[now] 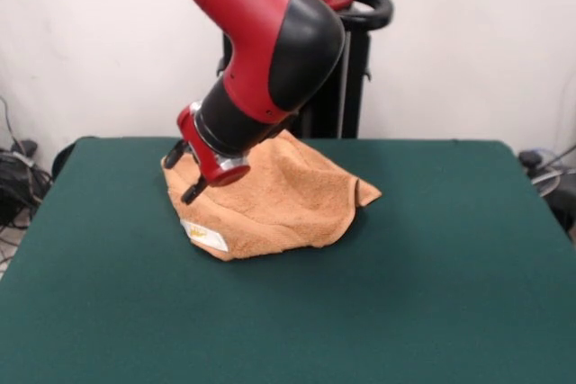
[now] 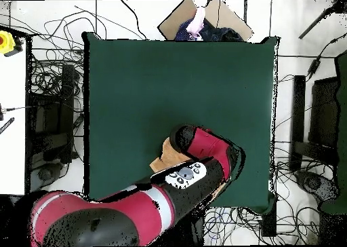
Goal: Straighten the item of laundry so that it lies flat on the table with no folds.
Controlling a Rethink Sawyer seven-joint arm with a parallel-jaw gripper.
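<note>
The orange-tan towel (image 1: pixel 279 195) lies crumpled in a low mound with folds on the green table (image 1: pixel 432 294), toward its far side. Its white label (image 1: pixel 204 236) shows at the near left corner, and one corner (image 1: pixel 367 193) sticks out to the right. My gripper (image 1: pixel 184 174) is tilted over the towel's left edge, with its two black fingers (image 1: pixel 193 192) apart and nothing between them. In the overhead view the arm (image 2: pixel 196 169) hides most of the towel. Only a small tan piece (image 2: pixel 162 160) shows beside the arm.
The robot's pedestal (image 1: pixel 346 87) stands just behind the towel. Green table surface (image 2: pixel 176 81) stretches well beyond the towel to the left, right and near sides. A cardboard box (image 2: pixel 203 17) sits past the table's near edge, and cables (image 2: pixel 47 88) lie on the floor beside the table.
</note>
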